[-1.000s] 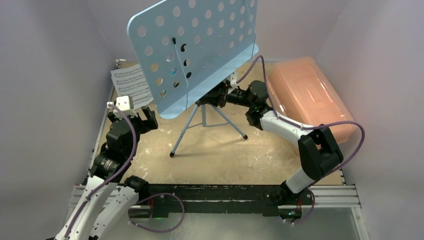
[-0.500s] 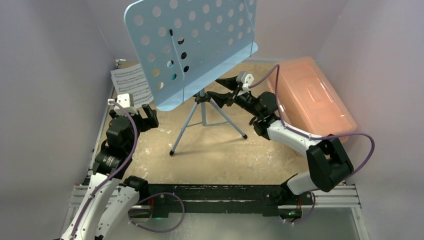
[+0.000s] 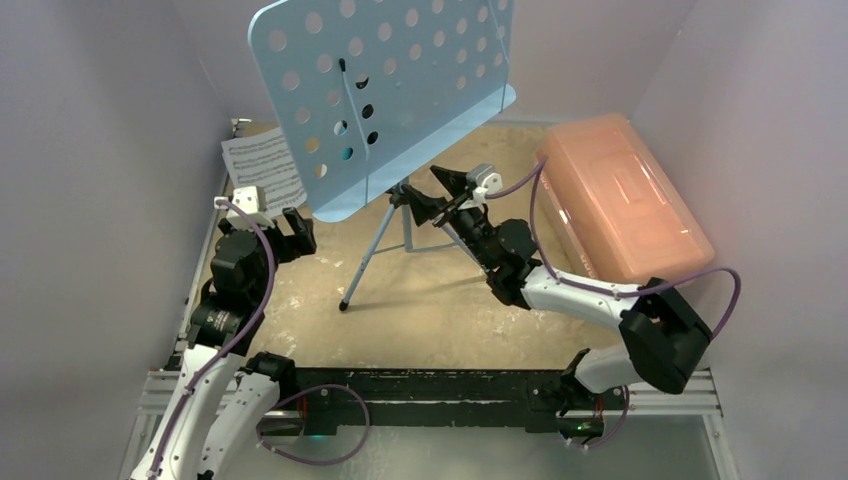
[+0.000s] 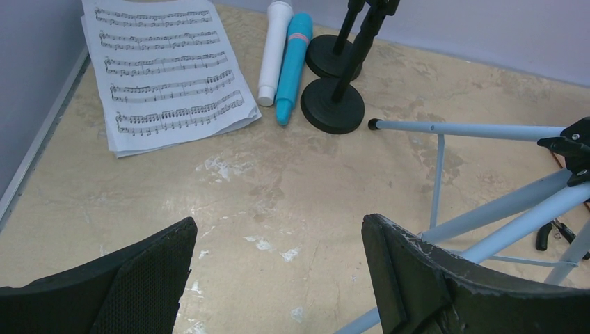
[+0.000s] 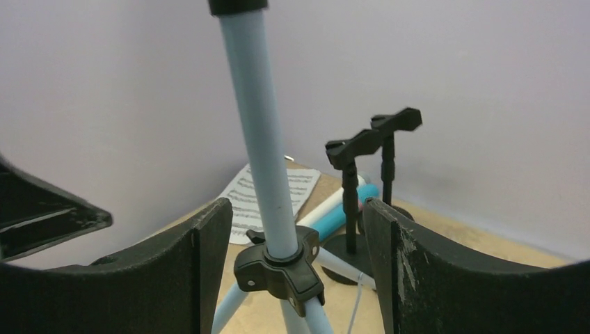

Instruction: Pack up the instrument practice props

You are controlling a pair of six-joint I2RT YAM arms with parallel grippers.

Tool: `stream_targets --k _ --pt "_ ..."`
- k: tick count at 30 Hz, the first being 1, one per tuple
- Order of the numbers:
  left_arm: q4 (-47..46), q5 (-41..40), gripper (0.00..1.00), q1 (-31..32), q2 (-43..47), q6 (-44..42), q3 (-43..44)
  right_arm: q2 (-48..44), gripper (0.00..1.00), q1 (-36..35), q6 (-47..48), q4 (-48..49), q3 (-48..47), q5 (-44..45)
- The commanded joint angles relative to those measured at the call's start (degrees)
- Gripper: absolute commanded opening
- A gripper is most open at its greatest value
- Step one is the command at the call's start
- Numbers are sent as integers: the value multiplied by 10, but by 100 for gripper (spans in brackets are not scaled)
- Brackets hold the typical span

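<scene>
left end effector (image 4: 278, 226): wide open, empty, above tabletop (image 4: 278, 181) | right end effector (image 5: 292, 216): parted, just short of music rack pole (image 5: 257, 125), nothing gripped

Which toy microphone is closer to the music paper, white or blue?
The white toy microphone. It lies beside the printed sheet-music pages; the blue toy microphone lies on its far side, next to the black round-based mic holders.

A closed pink translucent plastic box (image 3: 625, 195) lies lid-up along the right side of the scuffed, white-flecked beige worktop (image 3: 430, 310), close to the lavender wall (image 3: 760, 120), while small black-handled pliers (image 4: 546, 235) lie flat on that worktop.
</scene>
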State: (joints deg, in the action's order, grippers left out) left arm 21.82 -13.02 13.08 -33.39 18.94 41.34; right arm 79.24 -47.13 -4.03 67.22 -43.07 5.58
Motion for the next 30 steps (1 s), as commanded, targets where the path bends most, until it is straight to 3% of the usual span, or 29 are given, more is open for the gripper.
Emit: stream_targets --k 1,11,13,18,21,24,30 --pt "-25 10 88 -5 6 5 -2 32 72 -30 9 24 -41 111" --pt "-24 13 88 -8 6 6 -2 122 64 -44 5 32 -101 205" --pt "-24 12 88 -9 6 6 -3 143 56 -44 21 44 -108 222" --pt "-21 12 88 -10 5 5 -3 137 27 -40 38 34 -103 198" --pt "-23 14 88 -10 4 5 -2 115 11 -19 38 33 -90 130" --pt "-22 16 88 -10 2 5 -3 93 2 25 17 11 -88 21" --pt "-23 17 88 -11 2 6 -4 64 0 80 16 -9 -92 -171"
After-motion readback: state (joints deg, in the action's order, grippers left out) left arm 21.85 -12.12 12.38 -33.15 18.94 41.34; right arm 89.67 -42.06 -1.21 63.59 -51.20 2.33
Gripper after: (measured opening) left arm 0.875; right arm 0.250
